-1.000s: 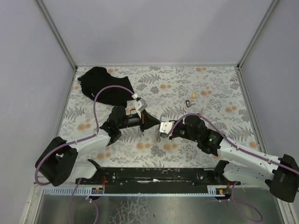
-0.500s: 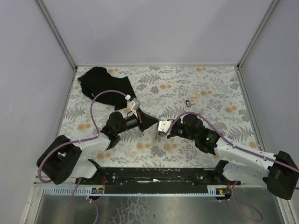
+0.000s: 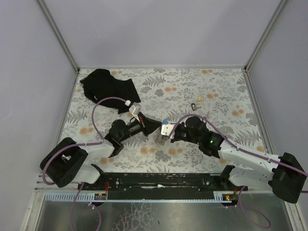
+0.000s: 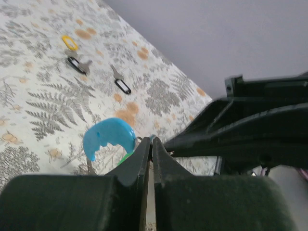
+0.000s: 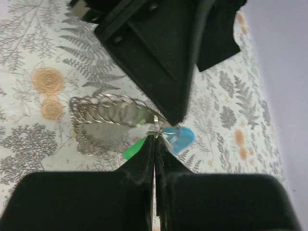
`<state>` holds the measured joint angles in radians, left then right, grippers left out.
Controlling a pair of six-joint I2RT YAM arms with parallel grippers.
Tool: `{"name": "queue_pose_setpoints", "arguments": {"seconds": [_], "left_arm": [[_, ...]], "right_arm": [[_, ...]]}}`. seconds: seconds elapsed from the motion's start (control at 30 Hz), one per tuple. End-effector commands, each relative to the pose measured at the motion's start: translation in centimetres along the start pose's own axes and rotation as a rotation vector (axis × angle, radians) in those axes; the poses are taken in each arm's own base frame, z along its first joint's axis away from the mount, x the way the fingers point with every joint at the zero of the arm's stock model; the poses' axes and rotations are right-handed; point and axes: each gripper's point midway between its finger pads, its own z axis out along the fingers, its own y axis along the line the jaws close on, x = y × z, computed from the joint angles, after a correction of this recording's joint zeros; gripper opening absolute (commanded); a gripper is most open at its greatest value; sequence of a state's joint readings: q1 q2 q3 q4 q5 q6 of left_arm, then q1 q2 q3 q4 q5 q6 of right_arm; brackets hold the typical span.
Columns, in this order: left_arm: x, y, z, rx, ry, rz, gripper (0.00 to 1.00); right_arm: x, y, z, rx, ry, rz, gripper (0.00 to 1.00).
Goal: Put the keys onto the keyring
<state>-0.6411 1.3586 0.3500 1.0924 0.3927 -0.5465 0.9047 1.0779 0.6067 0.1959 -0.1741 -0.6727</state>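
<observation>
A key with a light-blue curved tag hung well above the flowered tabletop (image 3: 226, 86) near its middle, squeezed between the tips of both arms. A green-tagged key (image 5: 134, 148) hung right beside and partly under it. The keyring, a coil of thin wire rings (image 5: 109, 114), stretched away from the same small grey metal part. The right hand (image 5: 154, 144) was fully closed, its tips apparently pinching that metal part between the green tag and the blue tag. The left hand (image 4: 150, 144) was also fully closed, its tips touching the wire just beside the blue tag. Whether it actually gripped anything could not be told. The two hands nearly met tip to tip, crowding the blue tag from both sides. Farther back lay three loose keys (image 4: 77, 64), one with a yellow tag and two with black, well apart from both hands. A black cloth (image 3: 108, 86) lay bunched at the far left corner.
</observation>
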Motion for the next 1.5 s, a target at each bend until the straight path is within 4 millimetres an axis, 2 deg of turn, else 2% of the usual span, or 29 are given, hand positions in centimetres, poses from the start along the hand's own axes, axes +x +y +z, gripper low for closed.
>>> {"name": "queue_pose_setpoints", "arguments": {"seconds": [0.0, 0.2, 0.4, 0.47, 0.53, 0.8, 1.0, 1.13, 1.27, 1.43, 1.47], "left_arm": [[-5.4, -0.9, 0.3, 0.004, -0.228, 0.061, 0.00], [-5.4, -1.3, 0.1, 0.013, -0.243, 0.060, 0.00], [-5.1, -1.2, -0.1, 0.007, -0.222, 0.102, 0.01], [-5.2, -1.3, -0.4, 0.001, -0.219, 0.131, 0.08], [-5.2, -1.1, -0.8, -0.022, -0.205, 0.158, 0.20], [-5.1, 0.1, -2.4, -0.131, -0.135, 0.274, 0.42], [-3.3, 1.2, -3.2, -0.171, -0.069, 0.267, 0.46], [-2.5, 1.9, -3.4, -0.197, -0.036, 0.251, 0.48], [-2.5, 2.7, -3.7, -0.239, -0.022, 0.236, 0.51], [-2.5, 4.1, -4.5, -0.325, -0.010, 0.208, 0.59], [-2.5, 4.3, -4.7, -0.340, -0.005, 0.201, 0.65]], "right_arm": [[0.3, 3.4, 0.5, -0.163, 0.011, 0.061, 0.00], [-0.2, 3.4, 0.4, -0.171, -0.004, 0.066, 0.00], [-0.5, 0.9, -0.4, -0.040, 0.004, 0.070, 0.00], [-0.4, 0.0, -0.4, -0.004, 0.023, 0.072, 0.00], [-0.2, -0.6, -0.2, 0.018, 0.043, 0.071, 0.00], [0.1, -2.9, 0.6, 0.120, 0.093, 0.094, 0.00], [2.1, -1.8, 0.2, 0.126, 0.173, 0.199, 0.00], [4.8, -1.1, -0.5, 0.174, 0.279, 0.298, 0.00], [7.6, -0.9, -1.1, 0.239, 0.364, 0.391, 0.00], [8.2, -0.5, -0.1, 0.222, 0.323, 0.518, 0.00], [8.2, -0.3, 0.2, 0.212, 0.315, 0.534, 0.00]]}}
